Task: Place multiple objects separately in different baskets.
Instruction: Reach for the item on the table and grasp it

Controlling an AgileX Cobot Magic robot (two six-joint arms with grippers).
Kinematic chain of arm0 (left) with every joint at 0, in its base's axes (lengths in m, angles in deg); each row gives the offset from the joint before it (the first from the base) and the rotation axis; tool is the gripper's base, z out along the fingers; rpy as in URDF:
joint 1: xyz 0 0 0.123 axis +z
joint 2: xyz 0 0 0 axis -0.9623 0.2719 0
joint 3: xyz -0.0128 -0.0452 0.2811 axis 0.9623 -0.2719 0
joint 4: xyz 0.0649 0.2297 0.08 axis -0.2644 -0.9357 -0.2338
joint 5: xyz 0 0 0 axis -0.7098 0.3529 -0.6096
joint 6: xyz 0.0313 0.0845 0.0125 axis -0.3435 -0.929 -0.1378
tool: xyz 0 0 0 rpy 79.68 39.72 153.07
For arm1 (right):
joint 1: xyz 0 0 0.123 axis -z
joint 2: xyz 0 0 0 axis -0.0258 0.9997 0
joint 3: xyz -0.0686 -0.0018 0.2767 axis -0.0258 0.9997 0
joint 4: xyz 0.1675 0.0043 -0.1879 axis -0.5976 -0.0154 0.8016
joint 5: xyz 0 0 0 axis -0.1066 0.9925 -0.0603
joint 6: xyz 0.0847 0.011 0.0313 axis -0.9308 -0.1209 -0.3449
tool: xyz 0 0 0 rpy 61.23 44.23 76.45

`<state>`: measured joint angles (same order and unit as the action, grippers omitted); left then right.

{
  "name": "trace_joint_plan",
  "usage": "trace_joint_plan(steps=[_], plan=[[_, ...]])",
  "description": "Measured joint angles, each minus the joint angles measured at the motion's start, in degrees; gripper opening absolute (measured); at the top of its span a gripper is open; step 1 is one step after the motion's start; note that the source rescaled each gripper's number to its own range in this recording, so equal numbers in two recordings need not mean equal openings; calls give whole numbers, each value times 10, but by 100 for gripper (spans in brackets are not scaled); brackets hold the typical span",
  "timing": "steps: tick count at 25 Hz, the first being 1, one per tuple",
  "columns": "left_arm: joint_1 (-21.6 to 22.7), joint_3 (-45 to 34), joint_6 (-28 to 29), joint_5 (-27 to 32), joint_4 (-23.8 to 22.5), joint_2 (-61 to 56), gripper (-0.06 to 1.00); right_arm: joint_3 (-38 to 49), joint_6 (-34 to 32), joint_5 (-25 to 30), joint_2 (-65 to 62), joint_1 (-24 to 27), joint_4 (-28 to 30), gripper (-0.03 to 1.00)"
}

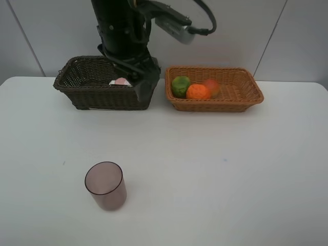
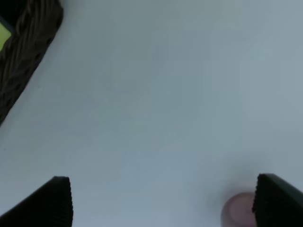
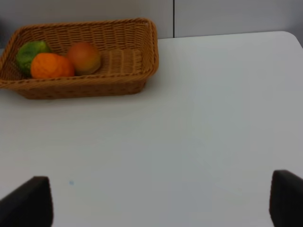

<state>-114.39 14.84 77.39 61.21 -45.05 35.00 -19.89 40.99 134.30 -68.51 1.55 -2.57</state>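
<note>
Two baskets sitting along the far edge of the white tabletop [image 1: 230, 179].
The dark brown basket [image 1: 87, 95] is holding a small pink bottle [image 1: 122, 81]; the light tan basket [image 1: 241, 92] beside it is carrying a green fruit [image 1: 180, 85], an orange [image 1: 198, 91] and a red-yellow fruit [image 1: 211, 86]. The mauve cup [image 1: 105, 185] is standing upright near the front edge. The left end effector [image 2: 161, 201] and right end effector [image 3: 161, 203] are both spreading their fingers wide, gripping nothing.

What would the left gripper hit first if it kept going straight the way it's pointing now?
Probably the bare white table. The left gripper is open, with only tabletop between its fingers. The mauve cup sits just inside one finger, and the dark basket lies off to the side; depth is unclear.
</note>
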Motion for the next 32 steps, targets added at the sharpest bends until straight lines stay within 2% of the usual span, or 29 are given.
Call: trace_joint_plan(steps=[5,14,24,28,32], plan=[[0,-11,-42,0,19,-6,100,0,0,0,0,0,0,100],[0,-142,-160,-5,28,-80,100,0,0,0,0,0,0,100],[0,-357,-265,-150,30,-141,100,0,0,0,0,0,0,100],[0,-386,-294,-188,41,-141,100,0,0,0,0,0,0,100],[0,-388,-327,-200,55,-142,100,0,0,0,0,0,0,100]])
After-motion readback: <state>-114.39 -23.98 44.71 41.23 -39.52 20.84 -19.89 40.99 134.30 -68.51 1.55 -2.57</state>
